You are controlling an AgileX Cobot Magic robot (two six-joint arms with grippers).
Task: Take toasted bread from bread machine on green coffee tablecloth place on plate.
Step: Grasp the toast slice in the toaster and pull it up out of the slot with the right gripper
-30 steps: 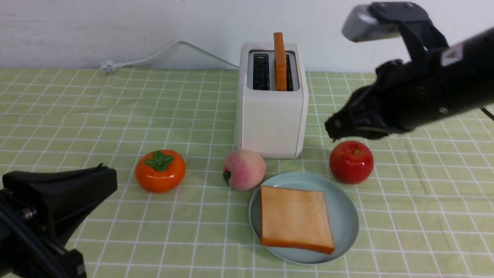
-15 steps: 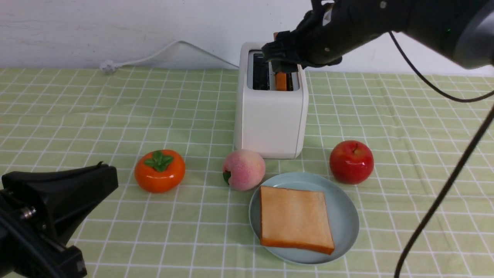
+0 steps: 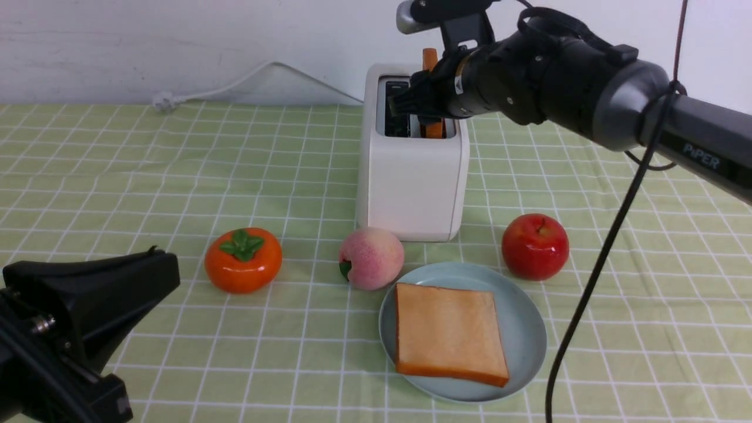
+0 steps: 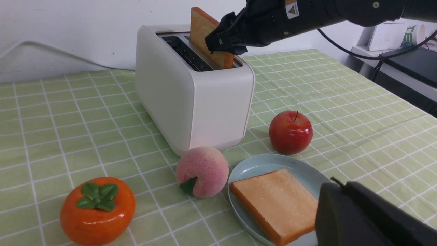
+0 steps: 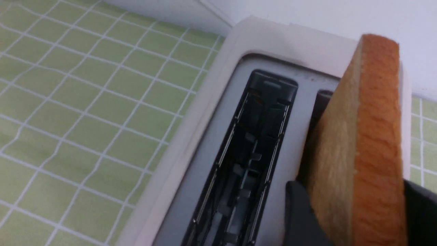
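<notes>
Toasted bread (image 3: 449, 332): one slice lies flat on the plate (image 3: 523, 311), near centre. The second slice (image 4: 203, 32) stands upright in the right slot of the bread machine (image 3: 411, 182), far centre.

Left to right:
- Left tool (image 3: 158, 276) sits low at near left; it is shut.
- Persimmon (image 3: 243, 259), then peach (image 3: 371, 257) just beside the plate rim.
- Apple (image 3: 534, 245) near the plate's right.
- Right tool (image 4: 225, 41) is closing on the upright toasted bread across both faces.

Risks:
- A tilted pull drags crust on the slot wall, so the machine shifts on the green coffee tablecloth (image 3: 176, 164).
- The grip is closing near one corner, so the slice may pivot.
- The plate is occupied, so a second slice may slide off.
- The hanging cable (image 3: 587, 282) may brush the apple.
</notes>
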